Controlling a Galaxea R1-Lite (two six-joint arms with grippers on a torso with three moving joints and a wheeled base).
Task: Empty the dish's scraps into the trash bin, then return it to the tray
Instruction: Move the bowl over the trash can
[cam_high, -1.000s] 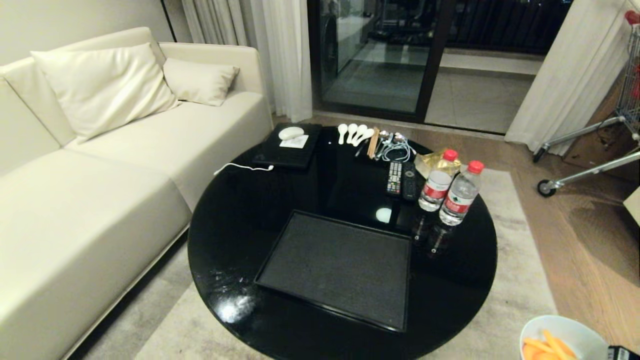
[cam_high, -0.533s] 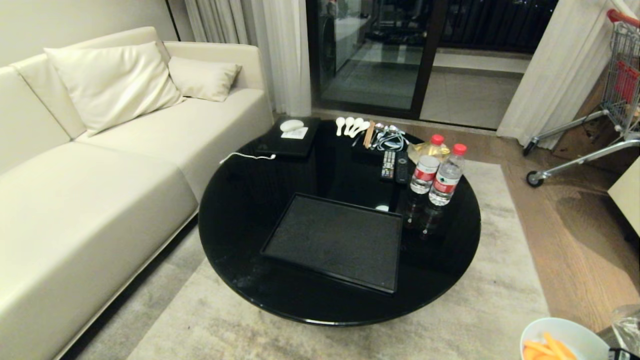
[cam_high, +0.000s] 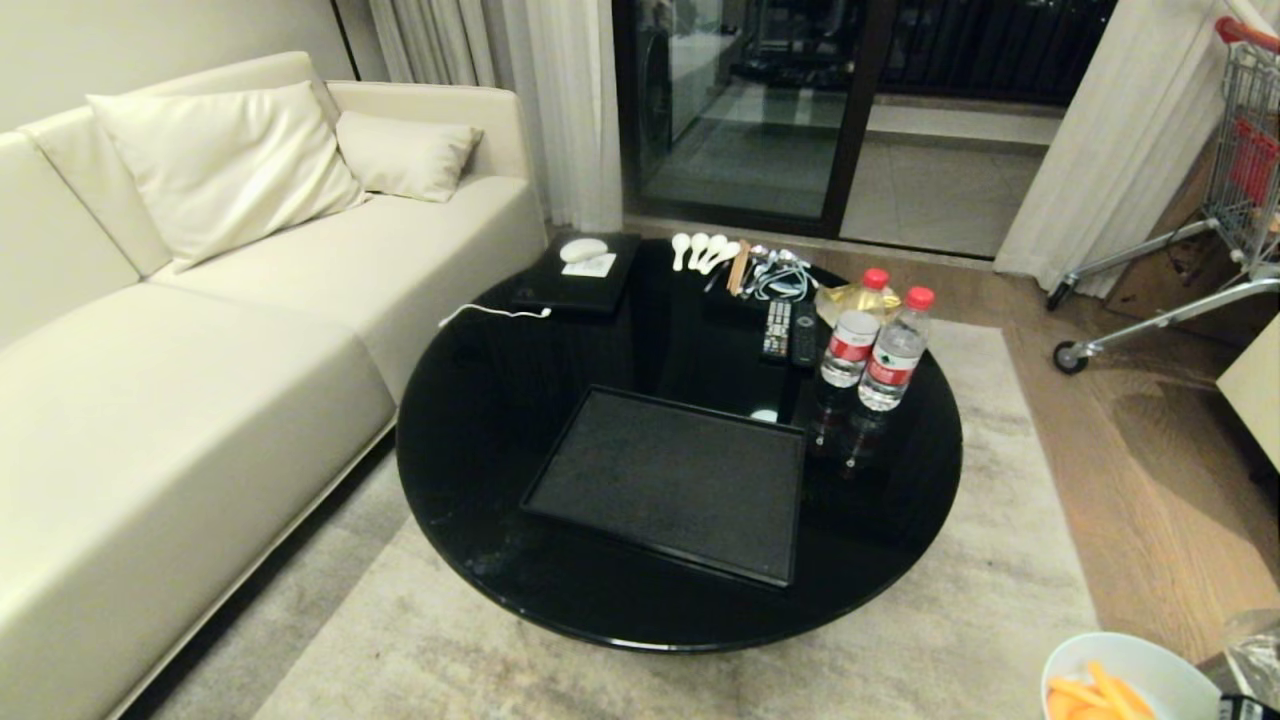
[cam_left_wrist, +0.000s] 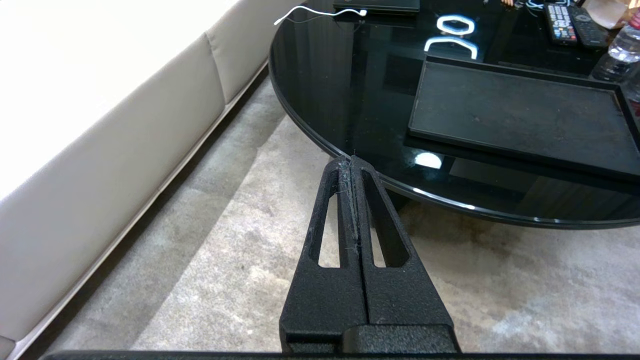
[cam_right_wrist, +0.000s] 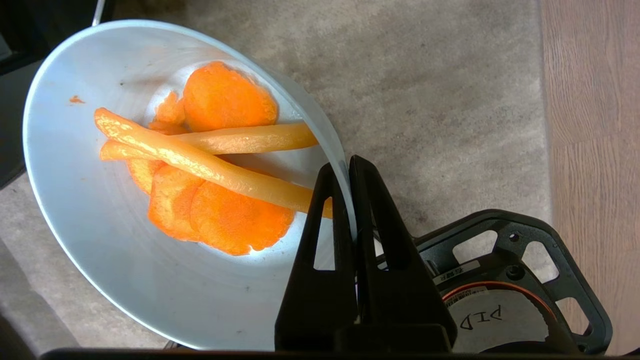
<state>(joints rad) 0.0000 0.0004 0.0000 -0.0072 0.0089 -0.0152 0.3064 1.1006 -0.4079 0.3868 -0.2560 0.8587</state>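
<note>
Firmly, right hand pinches dish rim.

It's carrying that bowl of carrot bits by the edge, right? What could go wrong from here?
1. The right gripper pinches only the rim of the dish, so it might slip or tip.
2. The scraps lie loose and could slide onto the rug.
3. Only a corner of the trash bin shows, so the pour could miss.

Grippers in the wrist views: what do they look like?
Both the left gripper and the right gripper are matte black textured plastic, with tapering fingers cut by long slots. Beside the right one sits a black openwork housing labelled "PID".
</note>
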